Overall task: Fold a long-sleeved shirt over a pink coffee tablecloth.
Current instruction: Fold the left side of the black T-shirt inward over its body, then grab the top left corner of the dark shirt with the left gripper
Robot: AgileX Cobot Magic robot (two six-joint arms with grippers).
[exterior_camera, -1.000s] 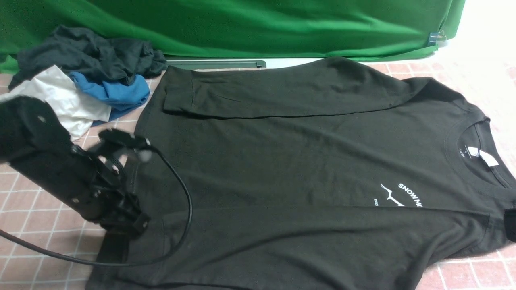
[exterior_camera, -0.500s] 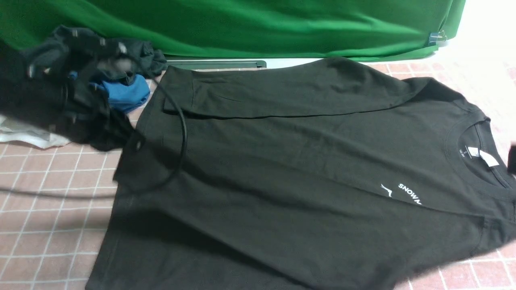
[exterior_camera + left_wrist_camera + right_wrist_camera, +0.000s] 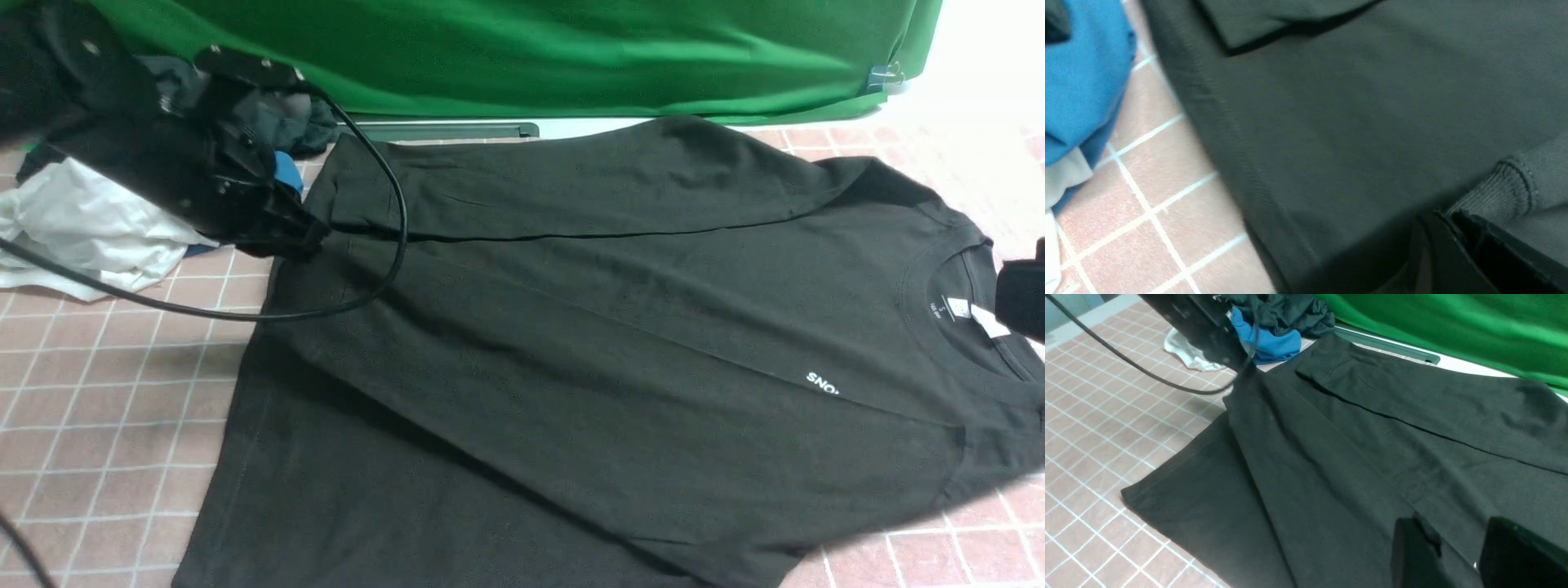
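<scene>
At the right edge of the front view, the right end effector hangs over the collar side, its fingers spread with nothing between them. The left arm reaches in from the left, angled down toward the shirt's hem side, and its end effector is pinching the ribbed cuff of the near sleeve. The long-sleeved shirt lies over the pink coffee tablecloth, its long axis running left to right: hem to the left, crew neck to the right. The near sleeve slants across the body, away and leftward to its cuff, partly covering the white chest print. Beyond, the far sleeve lies folded along the far side, its cuff end pointing left. Farther off are a heap of garments at left and the green backdrop cloth.
</scene>
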